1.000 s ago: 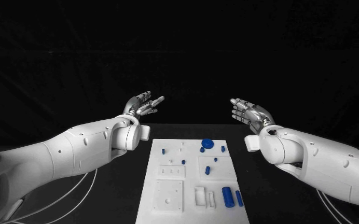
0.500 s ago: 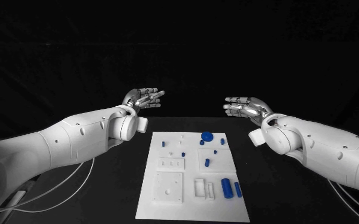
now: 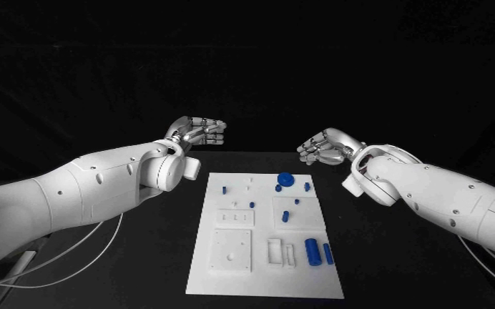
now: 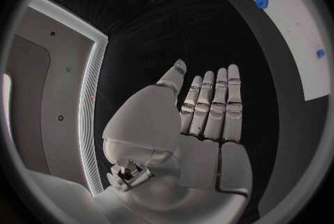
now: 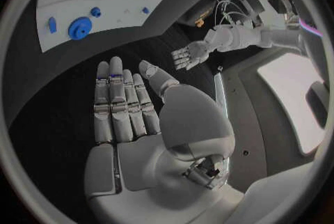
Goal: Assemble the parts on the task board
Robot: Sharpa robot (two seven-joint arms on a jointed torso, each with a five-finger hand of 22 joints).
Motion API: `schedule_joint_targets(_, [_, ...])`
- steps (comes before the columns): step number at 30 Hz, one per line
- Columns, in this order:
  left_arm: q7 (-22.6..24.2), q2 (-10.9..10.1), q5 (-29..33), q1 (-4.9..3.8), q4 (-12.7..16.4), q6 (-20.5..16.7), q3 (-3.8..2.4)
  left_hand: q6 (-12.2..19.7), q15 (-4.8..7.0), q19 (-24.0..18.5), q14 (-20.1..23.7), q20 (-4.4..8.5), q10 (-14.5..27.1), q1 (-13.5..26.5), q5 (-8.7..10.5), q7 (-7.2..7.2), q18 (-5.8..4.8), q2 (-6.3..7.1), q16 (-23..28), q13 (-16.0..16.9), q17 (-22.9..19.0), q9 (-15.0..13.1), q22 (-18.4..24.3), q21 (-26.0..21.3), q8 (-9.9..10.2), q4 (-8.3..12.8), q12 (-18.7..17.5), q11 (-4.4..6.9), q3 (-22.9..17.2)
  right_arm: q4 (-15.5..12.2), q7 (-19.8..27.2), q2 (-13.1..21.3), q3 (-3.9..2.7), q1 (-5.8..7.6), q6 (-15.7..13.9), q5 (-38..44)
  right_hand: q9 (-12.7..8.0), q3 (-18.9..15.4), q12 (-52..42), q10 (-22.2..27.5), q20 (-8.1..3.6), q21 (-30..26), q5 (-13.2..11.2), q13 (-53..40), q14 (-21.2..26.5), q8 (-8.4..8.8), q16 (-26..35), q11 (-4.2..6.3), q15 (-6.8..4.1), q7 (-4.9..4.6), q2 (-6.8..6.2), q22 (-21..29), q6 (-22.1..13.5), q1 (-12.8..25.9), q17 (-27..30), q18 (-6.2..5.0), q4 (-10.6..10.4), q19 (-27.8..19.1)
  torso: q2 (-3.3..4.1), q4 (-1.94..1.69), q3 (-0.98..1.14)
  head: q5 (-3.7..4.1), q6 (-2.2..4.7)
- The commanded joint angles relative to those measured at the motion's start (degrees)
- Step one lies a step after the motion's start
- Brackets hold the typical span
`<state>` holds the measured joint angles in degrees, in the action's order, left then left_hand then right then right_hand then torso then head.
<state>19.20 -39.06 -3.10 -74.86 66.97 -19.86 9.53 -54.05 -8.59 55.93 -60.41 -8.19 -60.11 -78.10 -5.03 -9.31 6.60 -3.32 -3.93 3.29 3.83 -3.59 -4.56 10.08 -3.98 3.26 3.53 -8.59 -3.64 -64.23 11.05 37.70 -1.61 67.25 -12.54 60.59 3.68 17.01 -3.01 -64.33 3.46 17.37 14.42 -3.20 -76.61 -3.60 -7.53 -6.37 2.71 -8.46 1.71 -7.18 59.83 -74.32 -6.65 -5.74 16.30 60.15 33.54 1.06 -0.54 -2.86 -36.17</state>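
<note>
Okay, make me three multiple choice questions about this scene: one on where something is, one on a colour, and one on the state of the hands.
1. Where is the blue gear?
A. near the task board's far end
B. at its near end
C. off the board

2. What colour is the board?
A. grey
B. white
C. blue

3. What do the left hand and right hand hold?
A. a peg each
B. the gear
C. nothing

Answers: 1 A, the gear lies by the far edge. 2 B, the plate is plainly white. 3 C, both hover beyond the board, nothing in them.

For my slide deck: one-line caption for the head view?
Both hands, left and right, hover empty beyond the task board and its blue parts.
</note>
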Motion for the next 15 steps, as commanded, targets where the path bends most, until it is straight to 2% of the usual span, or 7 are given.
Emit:
schedule_joint_targets(1, [0.44,-0.84,-0.88,-0.57,1.76,1.59,-0.06,0.11,-0.02,0.25,-0.42,0.19,0.11,0.4,-0.2,-0.21,-0.83,-0.05,0.17,0.08,0.03,-0.04,0.1,0.36,0.17,0.28,-0.05,-0.16,0.1,-0.62,-1.96,-0.25,-0.08,0.37,0.52,16.26,0.12,-0.42,-0.62,-3.56,-4.52,10.28,0.33,-0.24,-10.28,-0.27,-12.18,1.86,-3.65,1.18,-1.67,-5.59,3.9,-0.52,-8.32,-1.57,0.1,9.79,1.43,-0.44,-0.27,0.39,0.5])
schedule_joint_targets(2, [0.4,-1.22,-0.88,-0.73,2.43,1.78,-0.07,0.12,-0.03,0.26,-0.46,0.19,0.11,0.44,-0.21,-0.22,-0.83,-0.05,0.17,0.08,0.03,-0.04,0.1,0.37,0.16,0.28,-0.05,-0.17,0.12,-0.79,-2.42,-0.31,-0.09,0.51,0.48,18.15,0.05,-1.03,-0.33,-3.27,-4.8,12.28,0.59,-0.14,-10.01,-0.06,-15.7,1.68,-3.81,1.19,-2.33,-6.85,3.65,0.12,-10.37,-1.97,0.07,10.99,1.68,-0.51,-0.27,0.5,0.61])
schedule_joint_targets(4, [0.35,-1.92,-0.81,-0.98,3.69,2.39,-0.07,0.25,-0.09,0.25,-0.47,0.17,0.19,0.67,-0.2,-0.25,-0.85,0.07,0.22,0.08,0.01,-0.03,0.13,0.37,0.17,0.24,-0.06,-0.22,0.28,-1.14,-3.32,-0.37,-0.1,0.8,0.46,21.04,0.11,-0.19,-0.37,-3.14,-4.34,16.1,0.65,-0.12,-8.28,-0.19,-21.59,1.58,-3.74,1.28,-2.19,-10.1,3.75,0.65,-15.21,-3.15,0.24,9.39,2.26,-0.69,-0.28,0.65,1.09])
schedule_joint_targets(7, [0.44,-2.89,-0.66,-1.32,5.54,3.36,-0.1,1.5,-0.26,0.08,-0.18,0.04,0.55,1.2,-0.21,-0.46,-0.86,0.09,0.26,0.09,-0.03,0.03,0.26,0.29,0.26,0.22,-0.04,-0.52,0.62,-1.7,-4.65,-0.38,-0.11,1.1,0.39,24.68,0.01,0.35,-0.26,-2.73,-3.7,17.03,0.87,-0.12,-8.34,0.05,-20.36,1.52,-3.57,1.14,-2.93,-11.31,3.2,0.57,-15.46,-3.59,0.05,8.23,2.91,-1.06,-0.34,1.05,1.59])
schedule_joint_targets(8, [0.51,-3.41,-0.61,-1.48,6.6,3.85,-0.14,1.68,-0.28,0.05,-0.11,0.03,0.59,1.19,-0.22,-0.48,-0.86,0.08,0.28,0.09,-0.03,0.04,0.28,0.27,0.27,0.25,-0.04,-0.53,0.63,-2.0,-5.47,-0.42,-0.11,1.21,0.44,26.65,0.01,0.43,-0.26,-2.71,-3.65,17.35,0.65,-0.11,-8.58,0.05,-20.22,1.51,-3.61,1.16,-3.09,-11.67,3.19,0.68,-15.62,-3.73,0.05,8.23,3.31,-1.25,-0.37,1.16,1.96])
schedule_joint_targets(13, [0.41,-4.29,-0.42,-1.8,8.66,4.55,-0.3,2.27,-0.39,-0.1,0.22,-0.1,0.82,1.44,-0.23,-0.56,-0.8,-0.12,0.28,0.09,-0.04,0.06,0.33,0.19,0.25,0.35,-0.04,-0.62,0.79,-2.37,-7.97,-0.86,-0.12,1.36,1.12,30.97,0.0,1.75,-0.27,-1.45,-3.55,19.01,-0.33,-0.11,-9.1,0.06,-22.46,1.37,-3.56,1.61,-3.91,-13.59,2.79,0.97,-17.94,-4.29,0.04,8.61,4.22,-1.84,-0.47,1.49,2.49])
schedule_joint_targets(15, [0.37,-4.34,-0.23,-1.86,9.1,4.77,-0.39,2.47,-0.4,-0.11,0.25,-0.12,0.85,1.59,-0.21,-0.58,-0.79,-0.16,0.26,0.09,-0.03,0.06,0.34,0.18,0.27,0.3,-0.03,-0.64,0.86,-2.21,-8.81,-1.17,-0.12,1.39,1.21,32.18,-0.01,2.2,-0.26,-0.2,-3.11,18.93,-1.24,-0.09,-8.71,0.07,-22.49,1.07,-3.34,1.7,-4.31,-13.82,2.73,0.41,-18.09,-4.62,0.12,8.19,4.52,-2.19,-0.54,1.61,2.67])
